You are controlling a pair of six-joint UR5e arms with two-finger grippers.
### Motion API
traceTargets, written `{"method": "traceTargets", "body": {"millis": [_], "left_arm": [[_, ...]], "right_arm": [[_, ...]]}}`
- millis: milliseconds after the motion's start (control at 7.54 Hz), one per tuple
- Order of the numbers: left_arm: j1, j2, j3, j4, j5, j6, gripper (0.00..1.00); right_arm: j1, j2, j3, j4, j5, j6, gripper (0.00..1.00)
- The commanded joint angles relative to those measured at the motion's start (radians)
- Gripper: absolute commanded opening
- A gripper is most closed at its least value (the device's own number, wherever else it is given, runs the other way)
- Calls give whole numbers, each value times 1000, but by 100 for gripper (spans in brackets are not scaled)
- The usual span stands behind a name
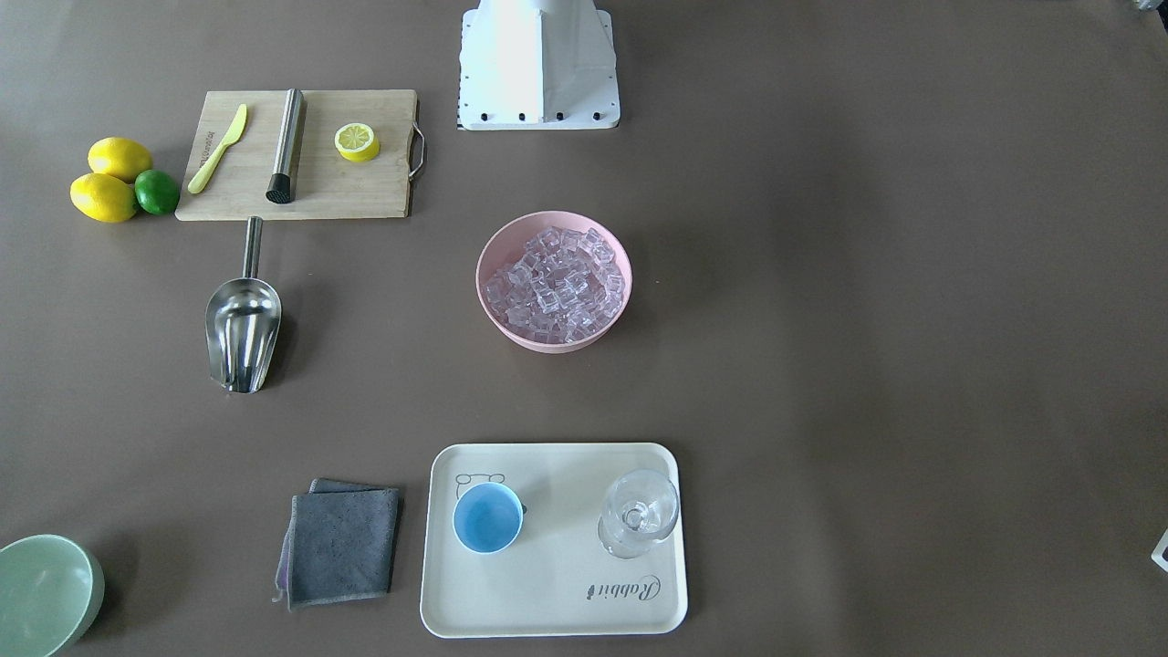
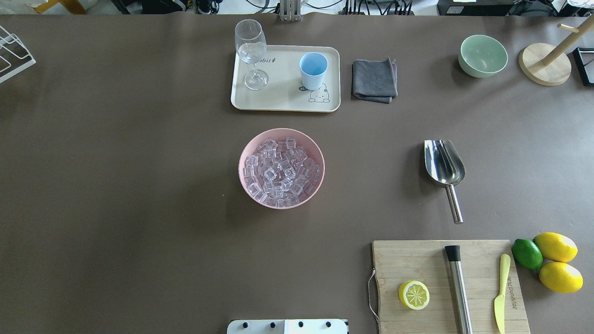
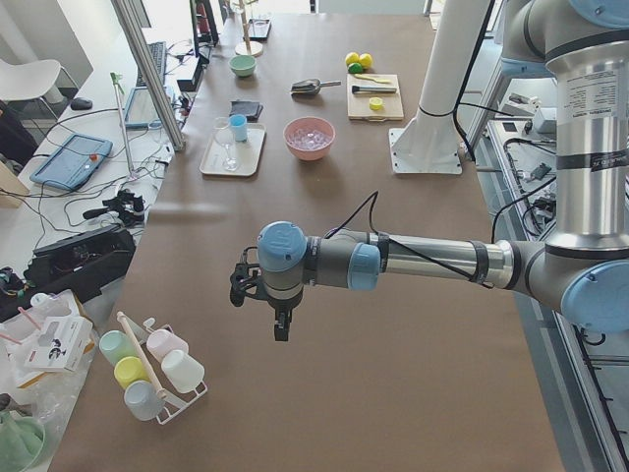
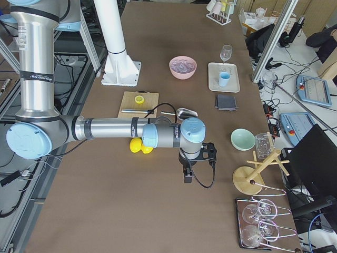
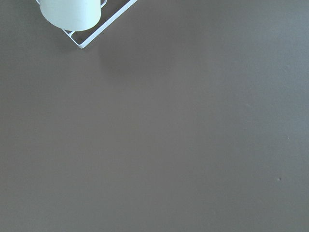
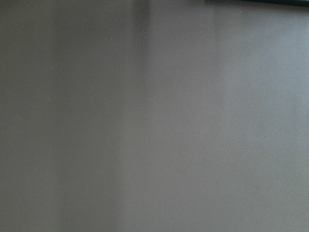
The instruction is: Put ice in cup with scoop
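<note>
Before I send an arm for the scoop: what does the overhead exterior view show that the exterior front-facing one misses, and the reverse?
Only overhead: the wooden stand and the white wire rack near the table's ends. Only front-facing: the robot's pedestal rising from its base plate. Both: the scoop lying free, the ice in the pink bowl, the cup on the tray. Neither shows an arm.

Scoop [image 2: 444, 162] lies apart from the cutting board [image 2: 417, 264]; a glass [image 2: 251, 51] stands near the cup [image 2: 313, 69].
</note>
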Motion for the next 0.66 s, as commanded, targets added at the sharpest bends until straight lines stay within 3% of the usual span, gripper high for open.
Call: {"method": "traceTargets", "body": {"millis": [0,265,530], "left_arm": [[0,0,-1,0,0,0,98],[0,0,-2,0,1,0,98],[0,2,-4,0,1,0,98]], "right_arm": [[0,3,44,-2,6,13,100],[-11,-6,102,-14,43,17,99],[-101,-8,169,-11,80,188,99]]}}
